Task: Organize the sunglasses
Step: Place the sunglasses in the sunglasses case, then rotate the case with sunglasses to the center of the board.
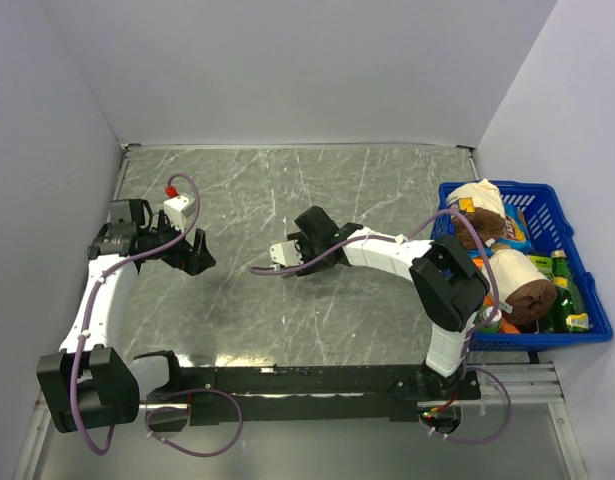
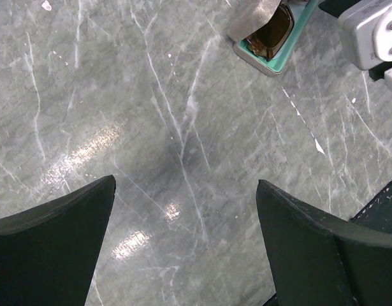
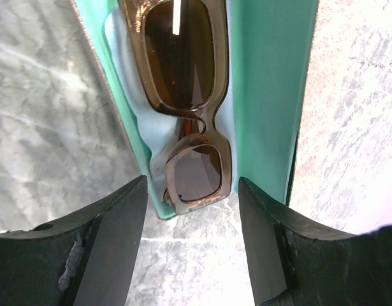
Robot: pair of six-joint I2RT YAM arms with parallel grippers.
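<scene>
An open case [image 3: 266, 95] with teal lining is seen on the grey marbled bench [image 1: 387, 190], just ahead of the right claw [image 3: 192, 185], with a pale blue cloth [image 3: 148, 137] laid inside. A filled blue basket [image 1: 565, 222] is set well apart from that claw.

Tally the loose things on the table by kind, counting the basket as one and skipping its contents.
sunglasses: 1
open case: 1
light blue cloth: 1
blue basket: 1
Total: 4

Amber-brown sunglasses [image 3: 183, 70] on a teal-lined case [image 3: 266, 95] (grey marbled, white-veined table [image 2: 119, 95])
</scene>
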